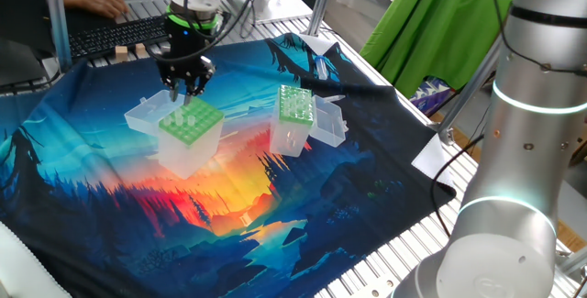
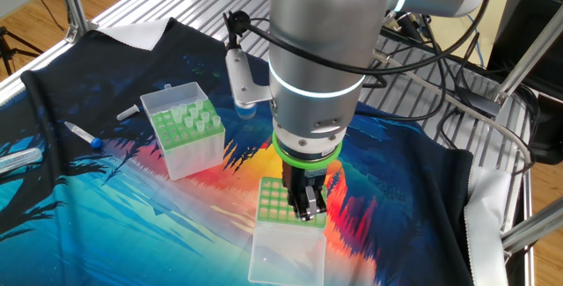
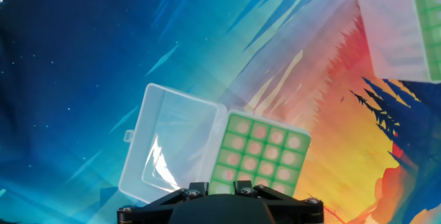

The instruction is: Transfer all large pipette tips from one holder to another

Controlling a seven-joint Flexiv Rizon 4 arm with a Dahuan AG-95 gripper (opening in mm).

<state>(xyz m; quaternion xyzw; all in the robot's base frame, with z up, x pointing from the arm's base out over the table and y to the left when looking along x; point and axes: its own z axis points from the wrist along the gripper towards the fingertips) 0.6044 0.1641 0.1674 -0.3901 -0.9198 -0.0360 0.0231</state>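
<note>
Blue-capped tube [image 2: 84,135] lies beside tip-filled box [image 2: 182,130]; hand [image 2: 306,205] apart.

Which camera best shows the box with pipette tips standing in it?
The other fixed view: the tip-filled box sits unobstructed, tips visible. One fixed view shows it farther off; the hand view catches only a corner.

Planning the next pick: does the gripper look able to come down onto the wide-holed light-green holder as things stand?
Probably yes: the gripper hangs right above the holder, its clear lid lies open to the side, and nothing shows between them.
</note>
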